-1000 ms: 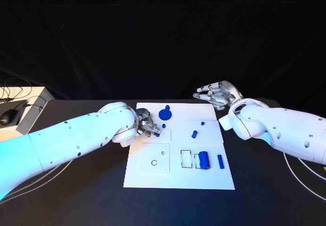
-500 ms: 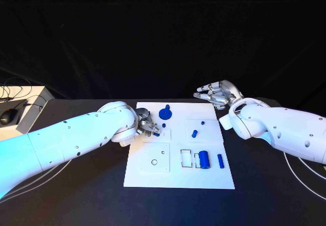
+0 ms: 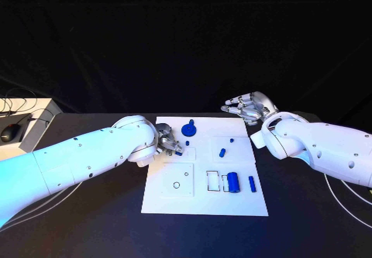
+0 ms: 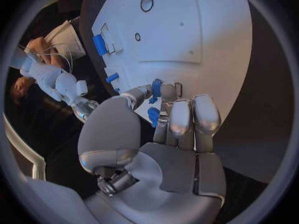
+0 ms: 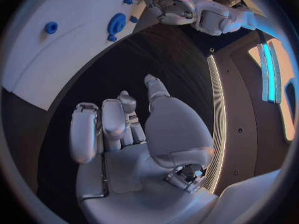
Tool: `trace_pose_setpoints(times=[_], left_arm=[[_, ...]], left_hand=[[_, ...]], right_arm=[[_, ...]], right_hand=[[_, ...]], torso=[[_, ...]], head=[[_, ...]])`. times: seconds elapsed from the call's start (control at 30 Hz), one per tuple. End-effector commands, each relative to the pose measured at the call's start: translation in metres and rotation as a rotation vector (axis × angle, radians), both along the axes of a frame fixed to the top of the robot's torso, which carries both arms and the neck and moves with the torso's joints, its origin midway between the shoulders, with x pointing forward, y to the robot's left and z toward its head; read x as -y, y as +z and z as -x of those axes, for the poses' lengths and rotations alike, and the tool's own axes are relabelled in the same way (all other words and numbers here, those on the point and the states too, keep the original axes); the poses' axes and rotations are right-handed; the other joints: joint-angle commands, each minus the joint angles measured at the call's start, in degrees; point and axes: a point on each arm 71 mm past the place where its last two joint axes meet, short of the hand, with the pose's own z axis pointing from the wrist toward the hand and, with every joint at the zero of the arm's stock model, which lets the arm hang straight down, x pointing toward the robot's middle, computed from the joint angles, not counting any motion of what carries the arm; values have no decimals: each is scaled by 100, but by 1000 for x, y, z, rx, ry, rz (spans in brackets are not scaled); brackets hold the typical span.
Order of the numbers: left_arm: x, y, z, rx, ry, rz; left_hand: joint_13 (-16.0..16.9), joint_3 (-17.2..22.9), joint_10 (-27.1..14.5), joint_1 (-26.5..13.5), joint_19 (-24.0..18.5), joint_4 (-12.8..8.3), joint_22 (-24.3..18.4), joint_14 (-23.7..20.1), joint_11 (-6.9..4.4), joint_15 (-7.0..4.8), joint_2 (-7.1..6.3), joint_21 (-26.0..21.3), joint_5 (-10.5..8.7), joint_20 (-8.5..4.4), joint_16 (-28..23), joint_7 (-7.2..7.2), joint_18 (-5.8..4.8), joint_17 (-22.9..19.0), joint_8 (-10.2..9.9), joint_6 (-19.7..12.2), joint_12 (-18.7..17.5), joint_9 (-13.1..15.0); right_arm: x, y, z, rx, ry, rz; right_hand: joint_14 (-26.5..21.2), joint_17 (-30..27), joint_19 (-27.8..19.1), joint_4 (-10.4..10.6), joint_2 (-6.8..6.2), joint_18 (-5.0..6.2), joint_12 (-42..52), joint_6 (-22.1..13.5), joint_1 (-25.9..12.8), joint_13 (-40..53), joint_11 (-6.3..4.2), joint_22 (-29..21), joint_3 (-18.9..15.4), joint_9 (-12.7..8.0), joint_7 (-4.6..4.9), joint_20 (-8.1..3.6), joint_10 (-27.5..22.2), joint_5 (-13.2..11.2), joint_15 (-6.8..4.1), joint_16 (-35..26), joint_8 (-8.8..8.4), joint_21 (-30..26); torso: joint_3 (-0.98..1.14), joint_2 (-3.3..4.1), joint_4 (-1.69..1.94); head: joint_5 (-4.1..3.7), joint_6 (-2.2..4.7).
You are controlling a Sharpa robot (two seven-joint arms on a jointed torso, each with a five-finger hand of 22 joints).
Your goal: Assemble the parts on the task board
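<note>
Left hand [image 3: 167, 144] pinching a blue part [image 4: 156, 88] over the task board [image 3: 205, 201]; right hand [image 3: 249, 107] spread, black table [image 3: 93, 231].

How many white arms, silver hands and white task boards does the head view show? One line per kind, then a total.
Arms: 2, left arm, right arm
Hands: 2, left hand, right hand
Boards: 1, task board
Total: 5

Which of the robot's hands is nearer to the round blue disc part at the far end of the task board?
Left. The left hand is over the board's left edge, just beside and nearer the robot than the round blue disc; the right hand is off the task board, beyond its far right corner.
</note>
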Motion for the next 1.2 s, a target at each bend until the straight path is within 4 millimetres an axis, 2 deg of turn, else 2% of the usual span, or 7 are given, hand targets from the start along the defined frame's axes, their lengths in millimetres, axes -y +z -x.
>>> trace_pose_setpoints(times=[0.03,0.23,0.53,0.7,0.87,1.2], left_arm=[[3,-6,3,-30,-24,-26],[6,-6,3,-36,-30,-27],[8,-7,4,-45,-33,-23],[10,-8,4,-55,-36,-21],[11,-8,5,-58,-37,-16],[12,-7,4,-54,-35,-13]], left_hand=[[-25,364,143,98,48,-423,23,7,-108,-25,49,-29,8,-10,43,-363,-54,12,10,388,-40,1246],[-75,315,190,104,48,-405,29,10,-128,-29,51,-49,6,-12,57,-380,-61,24,44,418,-36,1266],[-247,110,300,115,65,-457,52,9,-164,-54,151,-99,36,-50,58,-427,-95,-12,92,505,3,1287],[-344,-96,353,154,75,-565,64,6,-182,-69,246,-129,122,-83,40,-443,-120,-61,85,565,12,1273],[-424,-477,411,176,90,-591,86,0,-204,-79,421,-161,120,-104,35,-478,-143,-109,81,628,39,1282],[-525,-849,438,177,106,-476,122,-2,-210,-81,507,-194,99,-106,60,-503,-158,-134,76,671,79,1292]], right_arm=[[-1,0,0,2,17,5],[-2,0,0,2,17,5],[-2,0,0,2,18,5],[-2,0,0,2,17,4],[-2,0,0,2,19,5],[-2,0,1,3,19,6]], right_hand=[[13,1,452,-30,49,-12,12,-14,11,-2,-29,1170,-11,9,31,-30,-23,-4,-36,0,10,-15],[13,1,452,-30,49,-12,12,-14,11,-2,-29,1170,-11,9,31,-30,-23,-4,-36,0,10,-15],[13,1,452,-30,49,-12,12,-14,11,-2,-29,1170,-11,9,31,-30,-23,-4,-36,0,10,-15],[12,-4,451,-23,47,-10,8,-15,3,-4,-30,1167,-17,9,30,-30,-24,2,-36,-6,10,-25],[12,-4,451,-23,47,-10,8,-15,3,-4,-30,1167,-17,9,30,-30,-24,2,-36,-6,10,-25],[12,-4,451,-23,47,-10,8,-15,3,-4,-30,1167,-17,9,30,-30,-24,2,-36,-6,10,-25]], torso=[[2,0,-3],[3,-3,0],[2,1,-6],[0,2,-1],[-1,4,-1],[-5,3,-3]], head=[[-1,-1],[-1,0],[-5,9],[-12,2],[-18,2],[-26,-7]])
